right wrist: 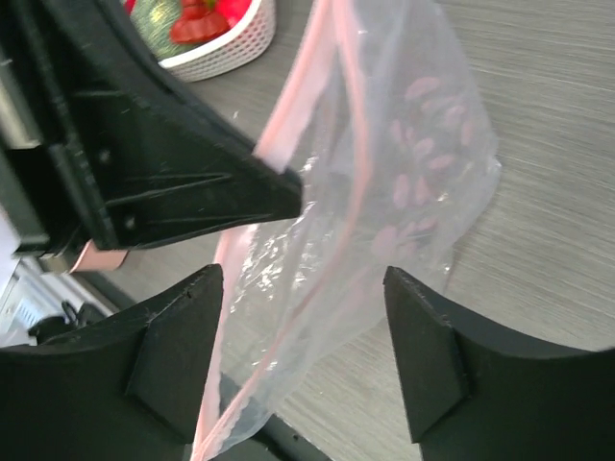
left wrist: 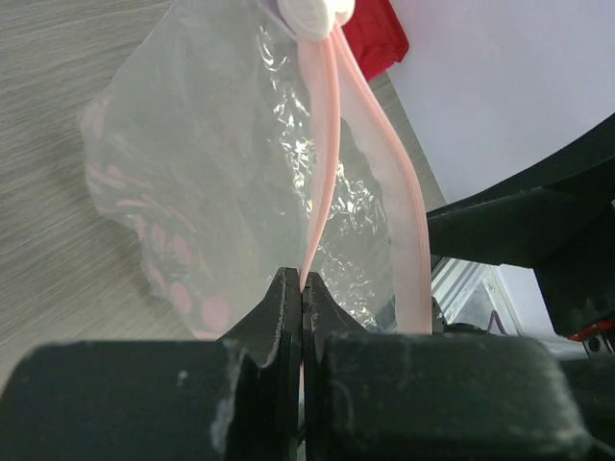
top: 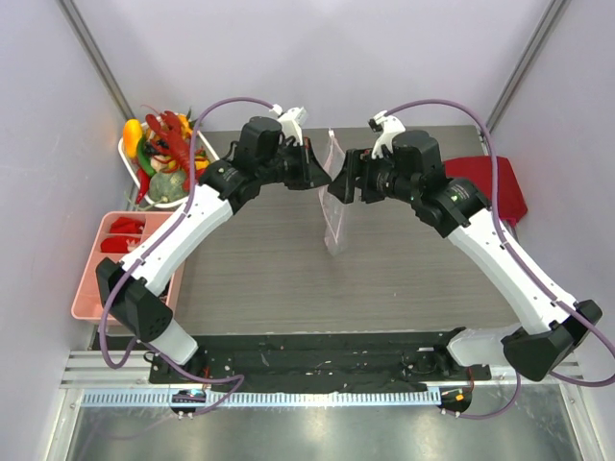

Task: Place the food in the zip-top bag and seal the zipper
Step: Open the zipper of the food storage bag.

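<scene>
Over the middle of the table (top: 384, 279) both my arms are raised and meet, and the bag (top: 333, 206) hangs between them, looking empty. The food sits well apart in the basket (top: 178, 203) at the far left corner, the red lobster (top: 173, 134) on top. So I judge this to be the opening step: getting the mouth held wide, with nothing loaded yet. From above the bag shows edge-on, its long axis running from near to far, mouth edge up and body drooping toward the table; whether it touches, I cannot tell. The zipper (left wrist: 322, 144) runs straight away from my left gripper (left wrist: 302, 288), its two pink lips parted. My left fingers are pressed together on one lip. My right gripper (right wrist: 303, 307) is spread wide around the film, gripping nothing. Next, I reckon, the right has to close on the other lip and draw it away — gently, the film is floppy.
</scene>
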Tool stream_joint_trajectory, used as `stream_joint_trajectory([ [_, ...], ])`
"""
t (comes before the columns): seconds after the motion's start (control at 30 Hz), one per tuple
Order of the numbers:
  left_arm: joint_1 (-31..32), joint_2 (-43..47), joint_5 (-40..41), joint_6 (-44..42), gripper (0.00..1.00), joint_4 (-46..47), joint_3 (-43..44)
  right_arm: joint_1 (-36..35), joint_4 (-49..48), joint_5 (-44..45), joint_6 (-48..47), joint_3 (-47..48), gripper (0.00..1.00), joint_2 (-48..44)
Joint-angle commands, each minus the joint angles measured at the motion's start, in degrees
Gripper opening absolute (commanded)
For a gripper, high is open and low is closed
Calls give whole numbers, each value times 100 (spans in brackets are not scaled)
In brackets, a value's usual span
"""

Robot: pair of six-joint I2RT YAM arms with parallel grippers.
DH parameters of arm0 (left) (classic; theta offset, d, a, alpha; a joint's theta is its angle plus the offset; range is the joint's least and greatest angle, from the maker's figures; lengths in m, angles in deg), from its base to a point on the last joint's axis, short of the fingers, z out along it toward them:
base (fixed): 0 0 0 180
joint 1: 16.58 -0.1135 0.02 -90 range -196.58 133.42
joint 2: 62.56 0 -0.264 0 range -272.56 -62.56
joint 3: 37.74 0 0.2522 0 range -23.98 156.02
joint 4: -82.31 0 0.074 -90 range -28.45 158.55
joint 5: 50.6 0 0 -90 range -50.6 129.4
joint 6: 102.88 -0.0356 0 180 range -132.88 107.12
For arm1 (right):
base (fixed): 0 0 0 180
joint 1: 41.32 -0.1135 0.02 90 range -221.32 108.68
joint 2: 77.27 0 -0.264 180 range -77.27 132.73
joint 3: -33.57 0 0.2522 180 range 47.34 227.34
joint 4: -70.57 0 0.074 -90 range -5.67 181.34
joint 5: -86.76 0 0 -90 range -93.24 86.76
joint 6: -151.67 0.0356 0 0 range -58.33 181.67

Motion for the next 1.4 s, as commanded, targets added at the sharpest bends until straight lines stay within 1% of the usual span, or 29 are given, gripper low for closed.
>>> stream_joint_trajectory([
  [0.0,-2,74,79,-128,0,63,294,16,-209,702,-170,-4,69,21],
  [0.03,-11,100,9,-120,0,81,286,16,-200,754,-240,-30,68,30],
  [0.07,-2,118,-43,-120,0,98,268,34,-200,1103,-380,-48,65,64],
  [0.1,-11,135,-79,-102,0,107,233,25,-200,1185,-468,-48,65,73],
  [0.23,-2,197,-237,-93,0,64,189,51,-235,1265,-593,-92,60,117],
  [0.27,-2,223,-246,-93,0,63,180,69,-244,1265,-601,-136,55,117],
  [0.37,-115,285,-334,-137,0,107,136,192,-253,863,-619,-224,43,48],
  [0.4,-160,294,-395,-102,0,133,119,296,-226,556,-645,-241,28,30],
  [0.47,-326,267,-658,-23,0,151,136,411,-139,308,-680,-224,15,-40],
  [0.5,-562,259,-764,55,0,160,128,464,-95,281,-759,-207,9,-76],
  [0.53,-678,224,-904,178,0,169,127,586,-42,307,-812,-146,1,-102],
  [0.57,-792,162,-1114,188,0,169,145,640,124,359,-864,-101,1,-128],
  [0.6,-976,127,-1151,162,0,108,189,710,212,516,-926,-58,1,-207],
  [0.73,-1153,65,-959,-250,0,-77,285,851,643,606,-1355,241,1,-348],
  [0.8,-1153,-13,-975,-286,0,-104,286,851,688,457,-1462,277,1,-410],
  [0.83,-1145,-66,-1019,-269,0,-104,294,843,679,230,-1550,294,1,-462],
  [0.9,-1118,-215,-1246,-190,0,-60,312,843,670,18,-1542,321,1,-428],
  [0.97,-1039,-304,-1379,-138,4,-16,356,851,679,-272,-1481,391,1,-314],
  [1.0,-1030,-356,-1606,-102,11,10,347,851,679,-334,-1445,409,1,-261],
  [1.07,-1030,-427,-1696,-32,20,98,330,851,670,-318,-1366,461,1,-85],
  [1.1,-1039,-436,-1688,-32,31,125,312,851,662,-265,-1340,470,1,-15],
  [1.17,-1179,-410,-1766,-58,43,116,295,851,653,-177,-1287,470,1,195],
  [1.2,-1284,-392,-1810,3,57,116,277,851,635,-124,-1235,462,1,249],
  [1.23,-1398,-340,-1967,56,63,116,259,851,592,-63,-1182,435,1,302],
  [1.27,-1704,-304,-2091,100,72,151,242,851,565,33,-1094,426,1,398],
  [1.3,-1864,-278,-2222,187,76,169,242,851,547,52,-1041,444,1,442],
  [1.33,-2031,-199,-2345,205,87,143,259,843,530,78,-997,453,1,512],
  [1.37,-2415,-138,-2399,232,99,134,259,842,530,96,-962,461,1,548],
])
